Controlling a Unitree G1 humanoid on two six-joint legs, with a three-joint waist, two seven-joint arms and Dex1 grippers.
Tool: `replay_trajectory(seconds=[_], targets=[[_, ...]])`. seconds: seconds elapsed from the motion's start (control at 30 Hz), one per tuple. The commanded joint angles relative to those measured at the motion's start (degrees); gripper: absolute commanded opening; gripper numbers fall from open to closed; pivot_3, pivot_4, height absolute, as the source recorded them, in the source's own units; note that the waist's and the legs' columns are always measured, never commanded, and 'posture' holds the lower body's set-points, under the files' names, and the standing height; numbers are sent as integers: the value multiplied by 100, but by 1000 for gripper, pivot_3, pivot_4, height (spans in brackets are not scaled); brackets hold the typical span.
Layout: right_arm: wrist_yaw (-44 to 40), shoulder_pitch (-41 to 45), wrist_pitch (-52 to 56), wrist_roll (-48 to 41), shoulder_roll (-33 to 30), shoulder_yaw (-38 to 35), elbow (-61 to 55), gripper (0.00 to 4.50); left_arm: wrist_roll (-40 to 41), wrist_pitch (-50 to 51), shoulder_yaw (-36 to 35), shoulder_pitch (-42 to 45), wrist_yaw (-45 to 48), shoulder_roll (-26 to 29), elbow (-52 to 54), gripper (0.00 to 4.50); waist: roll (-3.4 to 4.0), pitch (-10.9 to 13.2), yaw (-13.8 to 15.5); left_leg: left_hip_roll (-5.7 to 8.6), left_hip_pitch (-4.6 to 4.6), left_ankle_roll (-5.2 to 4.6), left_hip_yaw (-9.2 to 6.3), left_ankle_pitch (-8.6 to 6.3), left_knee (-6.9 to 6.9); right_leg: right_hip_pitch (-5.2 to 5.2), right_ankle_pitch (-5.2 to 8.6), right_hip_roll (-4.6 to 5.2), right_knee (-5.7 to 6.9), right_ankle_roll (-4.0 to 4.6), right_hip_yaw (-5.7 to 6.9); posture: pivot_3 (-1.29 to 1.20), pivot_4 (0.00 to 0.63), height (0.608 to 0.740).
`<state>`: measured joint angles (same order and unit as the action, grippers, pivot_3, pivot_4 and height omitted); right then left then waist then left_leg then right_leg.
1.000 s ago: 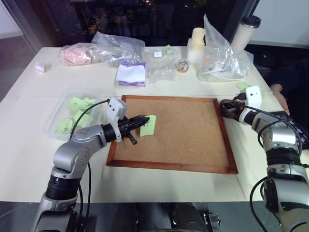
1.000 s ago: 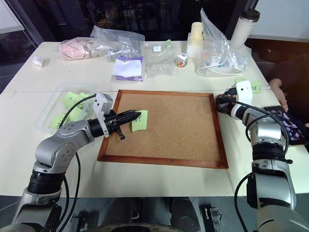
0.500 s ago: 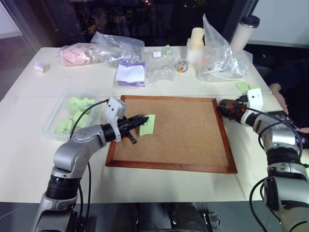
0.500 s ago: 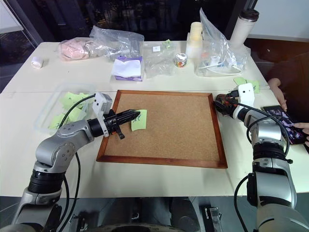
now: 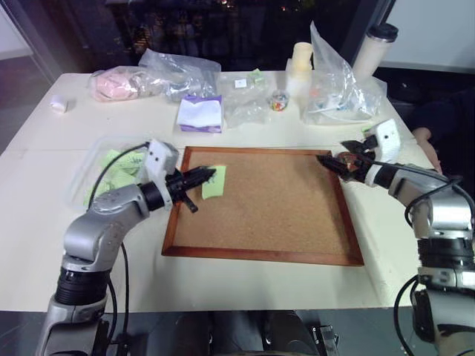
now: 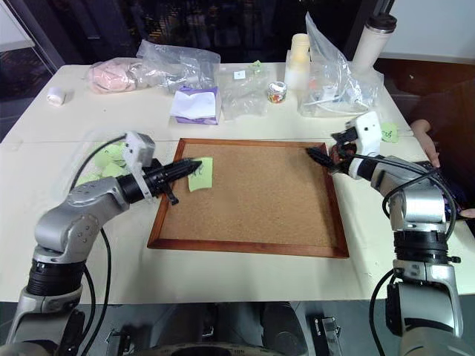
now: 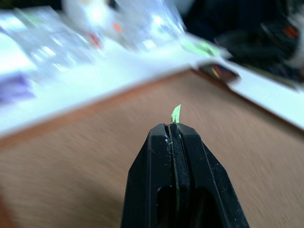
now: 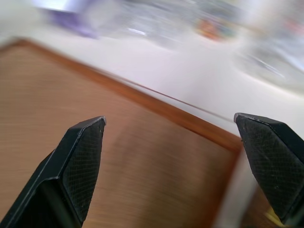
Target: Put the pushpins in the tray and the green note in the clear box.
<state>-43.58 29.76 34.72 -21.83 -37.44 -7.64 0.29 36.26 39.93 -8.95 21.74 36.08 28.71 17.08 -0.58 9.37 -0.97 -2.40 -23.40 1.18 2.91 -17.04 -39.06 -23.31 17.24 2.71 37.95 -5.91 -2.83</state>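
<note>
A matt, grainy corkboard [image 5: 267, 200] sat in a smooth reddish wooden frame on a pale, faintly sheened tabletop [image 5: 44, 222]. The green note [image 5: 214, 182] was thin matt paper, pinched by the left gripper [image 5: 210, 175], whose fingers [image 7: 190, 156] were smooth black plastic. The right gripper [image 8: 171, 161] had cross-hatched, rubbery-looking black pads [image 8: 80, 161]. The clear box [image 5: 89, 167] was transparent plastic, and the clear bags [image 5: 338, 81] behind were crinkled and glossy.

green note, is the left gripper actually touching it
Touching. In the left wrist view the left gripper has its jaws shut, with an edge of the green note sticking out from between them.
</note>
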Motion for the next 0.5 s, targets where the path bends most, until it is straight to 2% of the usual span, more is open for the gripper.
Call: replay_trajectory(seconds=[0.03, 0.27, 0.47, 0.5], targets=[[-148, 95, 149, -197, -4, 149, -591, 4468, 345, 78, -770, 70, -282, 167, 188, 0, 0, 0, 6, 0, 0, 0, 0, 0, 0, 0, 0, 0, 0, 0, 0, 0, 150, 740], [-224, 215, 182, -161, 247, 597, -715, 4468, -140, -278, -2012, -231, -1053, 660, -681, 0, -2, 1, -6, 0, 1, 0, 1, 0, 1, -4, 0, -2, 1, 0, 1, 0, 150, 740], [-294, 397, 23, -67, 314, 772, -444, 4468, -446, -751, -2255, -502, -1025, 859, -1543, 0, -14, 8, 34, 1, -1, 0, 3, 0, 0, -4, 0, 6, 0, 1, 5, 0, 150, 740], [-303, 416, -33, -22, 303, 799, -381, 4495, -499, -811, -2236, -504, -1044, 845, -1667, 332, -22, 12, 41, 1, -2, 0, 3, 0, 0, -3, 0, 7, -1, 1, 8, 0, 150, 740]])
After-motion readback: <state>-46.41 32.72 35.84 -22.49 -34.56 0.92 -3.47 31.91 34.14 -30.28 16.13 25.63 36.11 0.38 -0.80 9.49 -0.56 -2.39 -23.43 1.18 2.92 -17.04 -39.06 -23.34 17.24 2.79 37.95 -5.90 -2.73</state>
